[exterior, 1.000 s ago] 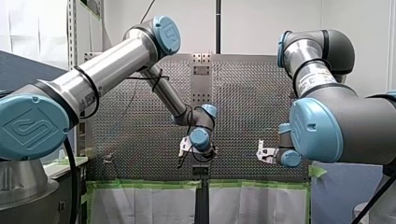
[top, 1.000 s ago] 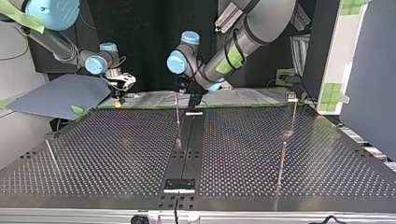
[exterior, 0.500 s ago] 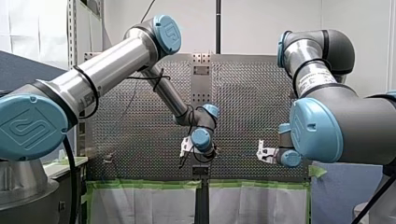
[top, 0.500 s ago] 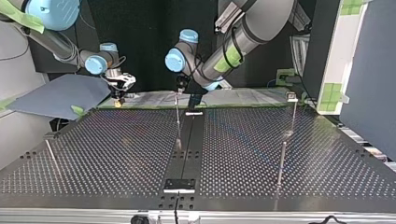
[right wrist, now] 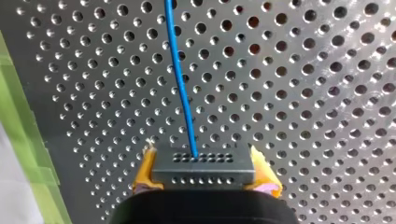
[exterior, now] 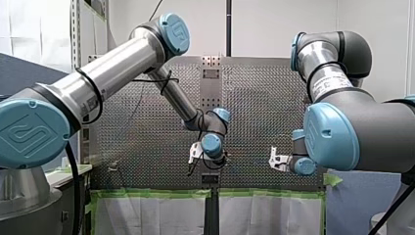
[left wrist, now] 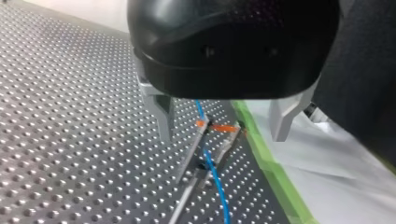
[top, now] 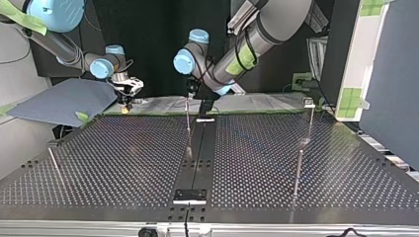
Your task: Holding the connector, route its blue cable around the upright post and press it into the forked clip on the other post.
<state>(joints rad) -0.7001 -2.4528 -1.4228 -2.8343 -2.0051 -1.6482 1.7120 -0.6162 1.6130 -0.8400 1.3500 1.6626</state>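
Your left claw (left wrist: 223, 137), wide open, lifts slightly off the forked clip (left wrist: 198, 140).
The blue cable (left wrist: 215, 177) seems seated there; your right claw (right wrist: 205, 172) grips the connector (right wrist: 203, 163).

The table (top: 123, 158) is bare perforated metal, shiny enough to catch streaks of light. The thin post (top: 188, 123) at the centre of the top view is polished metal too. Matt green tape (left wrist: 268, 161) edges the table, with creased white sheeting (left wrist: 327, 177) beyond. My left gripper (left wrist: 223, 134) has a glossy black housing and matt pale-grey metal fingers (left wrist: 163, 114); the forked clip (left wrist: 194, 149) between them is dull metal. The blue cable (right wrist: 180, 79) has a smooth, faintly glossy sheath. The connector (right wrist: 203, 161) is matt dark grey, between the dull yellow pads (right wrist: 145, 171) of my right gripper (right wrist: 204, 171).
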